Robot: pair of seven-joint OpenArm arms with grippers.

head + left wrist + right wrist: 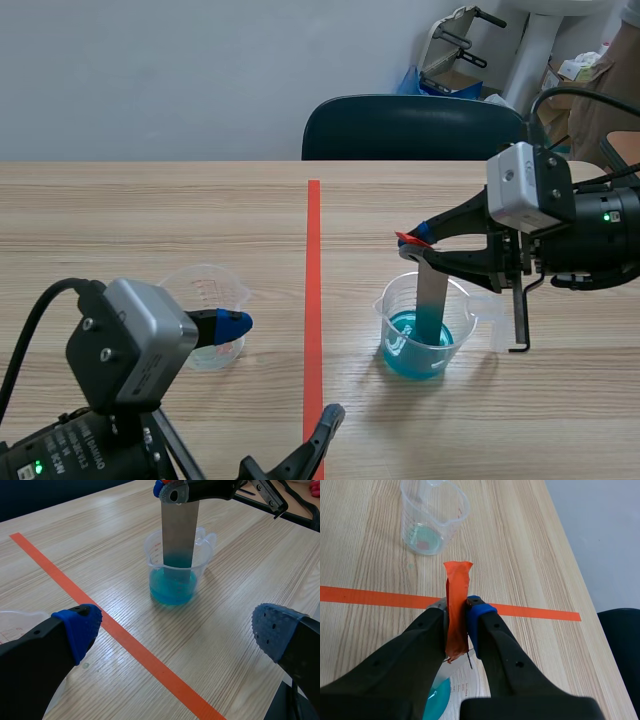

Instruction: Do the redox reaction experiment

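A clear beaker [423, 331] of blue liquid stands right of the tape line. A grey metal strip [432, 296] with an orange-red taped top [457, 605] hangs upright with its lower end dipped in the blue liquid [171, 587]. My right gripper [415, 243] is shut on the taped top. The beaker [176, 565] and the strip [179, 532] also show ahead of my left gripper [175, 630], which is open and holds nothing. In the scene view, my left gripper [235, 323] is raised above the table, beside a second clear beaker [205, 313] that looks empty.
An orange-red tape line [314, 300] runs down the middle of the wooden table [150, 220]. A dark chair [410, 128] stands behind the far edge. The second beaker [434, 515] lies beyond the tape in the right wrist view.
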